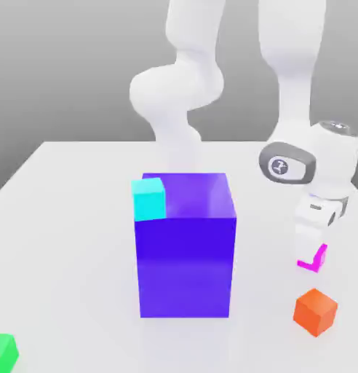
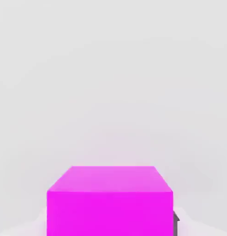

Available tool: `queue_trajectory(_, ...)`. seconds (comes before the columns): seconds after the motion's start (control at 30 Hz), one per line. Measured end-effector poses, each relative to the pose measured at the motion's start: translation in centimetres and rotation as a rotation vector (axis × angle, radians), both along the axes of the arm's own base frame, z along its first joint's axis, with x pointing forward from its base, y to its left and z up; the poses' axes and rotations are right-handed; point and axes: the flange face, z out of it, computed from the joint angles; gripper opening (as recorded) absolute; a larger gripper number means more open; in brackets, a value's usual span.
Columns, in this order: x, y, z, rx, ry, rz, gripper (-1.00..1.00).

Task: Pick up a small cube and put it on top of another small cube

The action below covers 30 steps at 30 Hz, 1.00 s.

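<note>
The small cube point(image 1: 319, 259) is bright magenta and sits low by the white table point(image 1: 65, 255), at the exterior view's right. My gripper point(image 1: 311, 255) has come down over it from above, and its white fingers cover most of the cube. The hand view has the same magenta cube point(image 2: 110, 198) close up, with a dark finger pad point(image 2: 176, 224) against one side. The gripper is shut on this cube. Whether the cube still touches the table I cannot tell.
An orange cube point(image 1: 315, 311) lies just in front of the gripper. A big purple-blue block point(image 1: 185, 248) stands mid-table with a cyan cube point(image 1: 149, 199) at its upper left corner. A green cube point(image 1: 3, 351) is at the near left edge.
</note>
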Motion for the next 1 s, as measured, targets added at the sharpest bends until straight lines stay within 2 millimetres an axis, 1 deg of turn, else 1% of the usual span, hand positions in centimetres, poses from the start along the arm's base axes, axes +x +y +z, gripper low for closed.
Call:
queue_trajectory(0.2,0.2,-0.1,5.1,-0.002,0.000,-0.006,-1.00)
queue_trajectory(0.37,7.4,-3.5,6.1,-0.004,0.003,-0.198,-1.00)
queue_trajectory(0.5,13.1,-7.2,6.6,-0.006,0.005,-0.345,-1.00)
queue_trajectory(0.6,17.1,-10.9,7.0,-0.007,0.006,-0.460,-1.00)
queue_trajectory(0.73,21.8,-17.1,7.5,-0.007,0.007,-0.618,-1.00)
queue_trajectory(0.87,25.4,-24.3,8.1,-0.006,0.008,-0.775,-1.00)
queue_trajectory(1.0,27.8,-32.3,8.7,-0.005,0.008,-0.930,-1.00)
